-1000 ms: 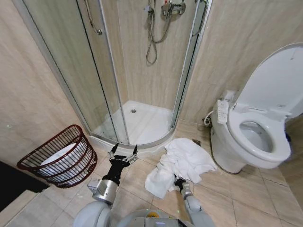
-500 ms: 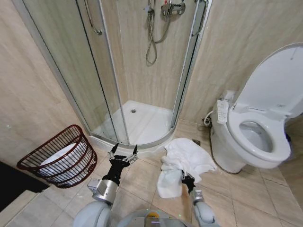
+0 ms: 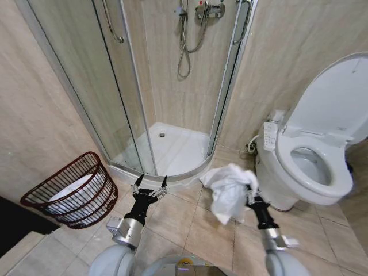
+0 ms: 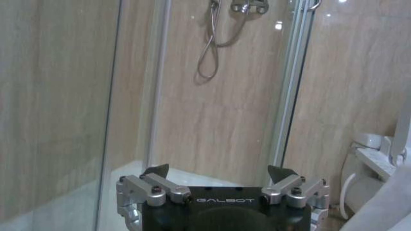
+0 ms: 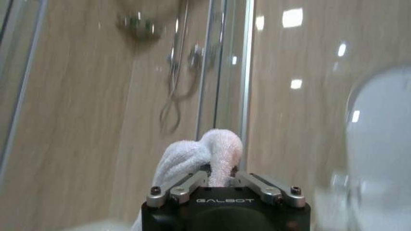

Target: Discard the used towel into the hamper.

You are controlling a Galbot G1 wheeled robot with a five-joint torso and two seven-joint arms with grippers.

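Nearest the robot, the left claw [image 3: 150, 185] hovers well above the tiled floor [image 3: 172, 215], its fingers spread wide and holding nothing. To the right, the right claw [image 3: 251, 192] is clamped on a white towel [image 3: 227, 190], lifted clear of the floor beside the toilet [image 3: 310, 167]. At far left, the hamper [image 3: 72, 190] leans against the wall. Beyond stands the glass shower enclosure [image 3: 167, 103].

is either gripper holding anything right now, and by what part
The right gripper is shut on the towel, pinching a bunched fold at its upper edge while the rest hangs. The left gripper is open, holding nothing.
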